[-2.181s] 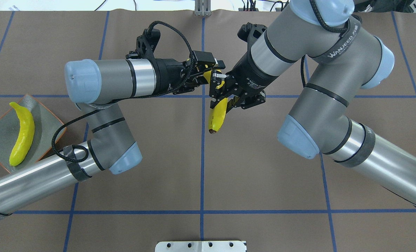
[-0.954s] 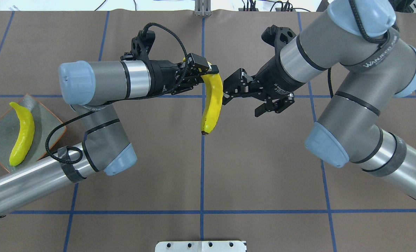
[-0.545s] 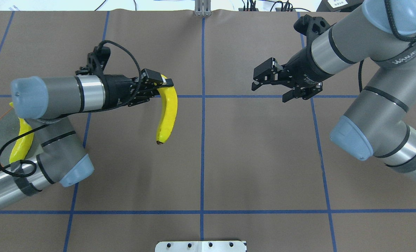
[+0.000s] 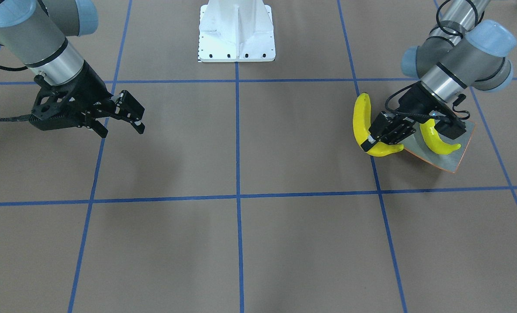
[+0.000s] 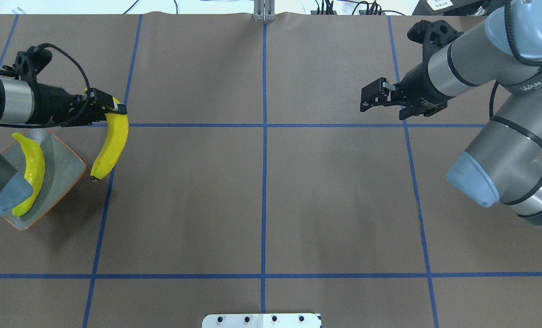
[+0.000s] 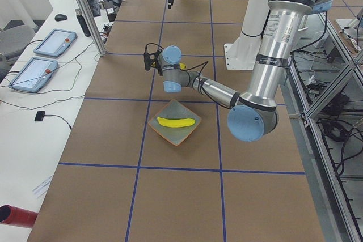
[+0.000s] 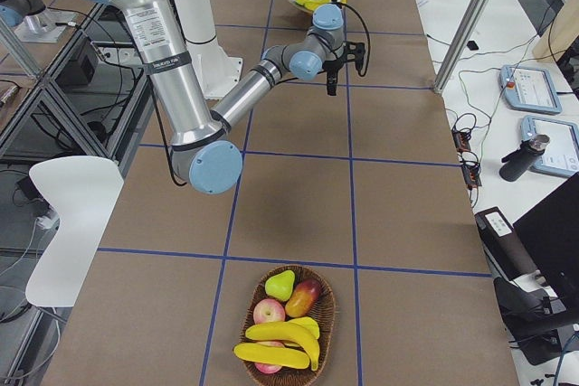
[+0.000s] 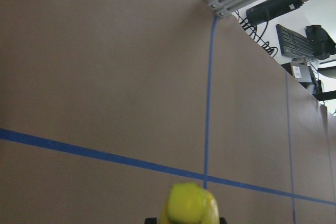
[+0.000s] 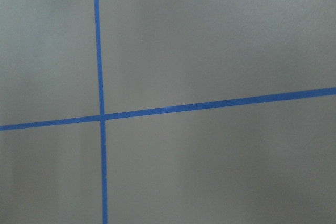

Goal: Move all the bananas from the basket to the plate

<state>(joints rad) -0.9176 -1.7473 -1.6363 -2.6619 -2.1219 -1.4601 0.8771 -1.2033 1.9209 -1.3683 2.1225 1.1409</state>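
Observation:
My left gripper [image 5: 113, 110] is shut on the middle of a yellow banana [image 5: 110, 146], which hangs above the table just right of the plate [image 5: 64, 160]. The front view shows this gripper [image 4: 373, 139] and the held banana [image 4: 361, 124] beside the plate's [image 4: 453, 161] edge. A second banana [image 5: 33, 169] lies on the plate. In the left wrist view only the held banana's tip [image 8: 191, 206] shows. My right gripper [image 5: 381, 109] hangs open and empty at the far right. The basket [image 7: 318, 288] at the table's right end holds two more bananas [image 7: 282, 343].
Other fruit [image 7: 291, 297], red and green, lies in the basket. A white base plate [image 4: 236, 30] sits at the robot's side of the table. My left arm's elbow [image 5: 6, 200] covers part of the plate. Tablets [image 6: 42, 60] lie on a side desk.
The right gripper let go of the banana and drew back to the right. The left gripper carried the banana from the table's middle leftward to beside the plate.

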